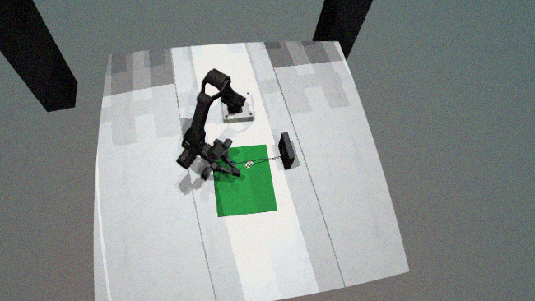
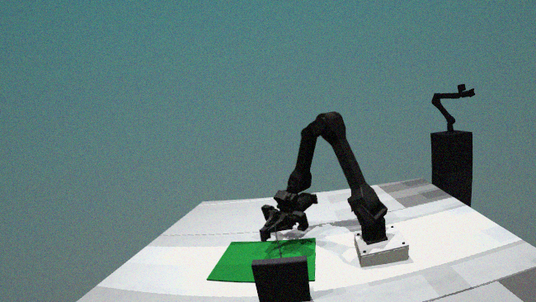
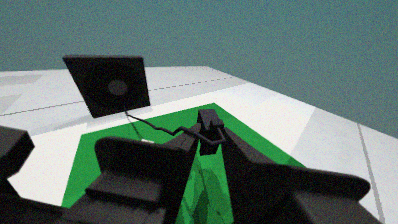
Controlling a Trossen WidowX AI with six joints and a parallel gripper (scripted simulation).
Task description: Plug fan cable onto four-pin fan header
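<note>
My gripper [image 1: 238, 172] [image 2: 264, 236] [image 3: 211, 129] is shut on the cable's small dark plug [image 3: 208, 119], which sticks out past the fingertips in the wrist view. The fingers slant down and hang low above the green board [image 1: 251, 197] [image 2: 231, 268] [image 3: 80, 170]. The small white header [image 1: 248, 164] [image 3: 147, 141] is on the board, to the right of the fingertips in the top view and left of them in the wrist view. The thin dark cable [image 1: 263, 159] [image 3: 155, 128] runs from the fan to the plug. The plug's pin openings cannot be made out.
The black square fan [image 1: 286, 151] [image 2: 281, 278] [image 3: 132, 75] stands upright beside the board's edge. The arm's pale base block [image 1: 239, 119] [image 2: 383, 259] is behind the board. A second small arm [image 2: 443, 107] stands on a black pillar [image 2: 451, 165] beyond the table.
</note>
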